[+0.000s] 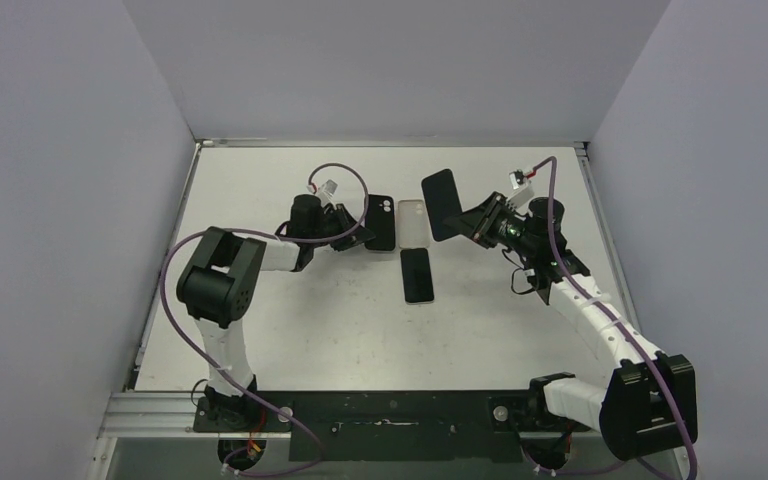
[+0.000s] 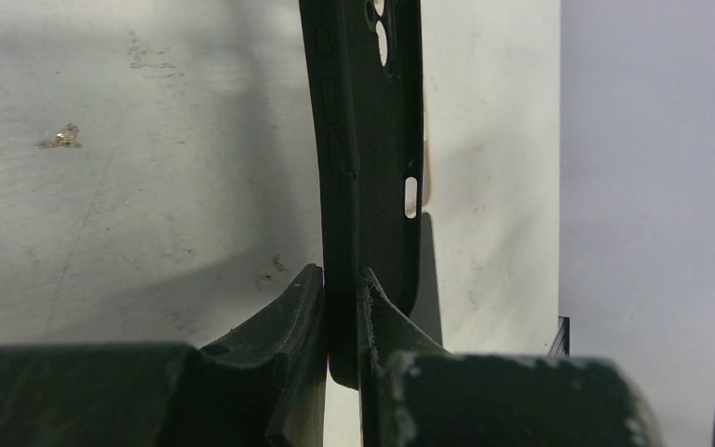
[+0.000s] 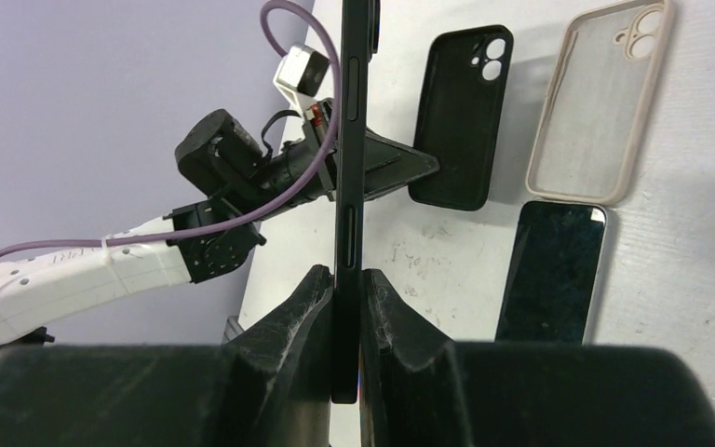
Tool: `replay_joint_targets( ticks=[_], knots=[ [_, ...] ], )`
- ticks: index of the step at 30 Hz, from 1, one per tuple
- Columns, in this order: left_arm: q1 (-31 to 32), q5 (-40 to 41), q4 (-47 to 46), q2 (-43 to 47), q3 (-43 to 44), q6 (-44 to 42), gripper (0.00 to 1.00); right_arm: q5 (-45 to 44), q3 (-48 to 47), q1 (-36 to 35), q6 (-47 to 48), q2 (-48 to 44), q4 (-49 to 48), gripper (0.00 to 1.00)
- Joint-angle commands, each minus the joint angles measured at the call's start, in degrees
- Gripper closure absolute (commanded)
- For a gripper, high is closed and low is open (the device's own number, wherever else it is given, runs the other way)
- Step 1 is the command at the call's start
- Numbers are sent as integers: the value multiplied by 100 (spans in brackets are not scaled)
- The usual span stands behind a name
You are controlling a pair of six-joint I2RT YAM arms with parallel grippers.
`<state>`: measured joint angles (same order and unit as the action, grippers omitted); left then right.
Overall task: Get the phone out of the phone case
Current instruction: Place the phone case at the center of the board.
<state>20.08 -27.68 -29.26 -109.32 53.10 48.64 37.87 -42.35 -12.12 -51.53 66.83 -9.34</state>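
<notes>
My left gripper [image 1: 360, 232] is shut on the edge of a black phone case [image 1: 380, 222], which looks empty; light shows through its camera holes [image 3: 461, 112]. In the left wrist view the case [image 2: 372, 140] stands edge-on between the fingers [image 2: 344, 289], just above the table. My right gripper [image 1: 468, 222] is shut on a black phone [image 1: 443, 203], held raised and apart from the case. Seen from the right wrist, the phone [image 3: 351, 140] runs edge-on up from the pinched jaws [image 3: 347, 279].
A beige, empty case [image 1: 414, 222] lies flat between the two grippers, also visible in the right wrist view [image 3: 596, 102]. A second dark phone [image 1: 417, 274] lies screen-up just in front of it [image 3: 551, 270]. Grey walls close in the white table [image 1: 290, 330] on three sides.
</notes>
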Motion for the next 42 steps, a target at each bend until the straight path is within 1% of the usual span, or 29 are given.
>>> replay_joint_targets(
  ticks=[1,6,7,10,12,15,17,20,24,28,31,35,37,42],
  knots=[
    [3,39,-172,-439,422,-93,96,43,-122,72,174,-292,-300,100],
    [-4,191,-137,-742,622,-81,95,98,-138,154,215,-323,-244,100],
    [-4,194,-112,-789,653,-109,93,106,-134,164,215,-321,-243,100],
    [5,93,137,-895,829,-197,83,135,-138,182,215,-286,-254,100],
    [5,85,274,-878,837,-247,74,159,-150,186,222,-269,-252,100],
    [-12,308,562,-708,712,-393,61,160,-164,203,222,-250,-265,100],
    [-21,529,796,-603,686,-511,57,160,-177,208,222,-241,-278,100],
    [-16,894,1276,-528,795,-636,55,185,-186,223,219,-209,-287,100],
    [84,1356,1614,-424,866,-777,56,230,-170,235,155,-163,-359,100],
    [359,1947,2113,-371,1060,-1176,63,245,-135,232,126,-161,-401,100],
    [605,2562,2577,-373,1255,-1518,68,256,-125,235,117,-162,-410,100],
    [838,3267,2878,-310,1391,-1827,74,281,-125,229,111,-170,-410,100],
    [904,3486,3008,-302,1443,-1866,76,283,-116,236,109,-177,-410,100],
    [971,3575,3104,-331,1418,-1845,88,304,-83,236,61,-188,-441,100]
  ],
)
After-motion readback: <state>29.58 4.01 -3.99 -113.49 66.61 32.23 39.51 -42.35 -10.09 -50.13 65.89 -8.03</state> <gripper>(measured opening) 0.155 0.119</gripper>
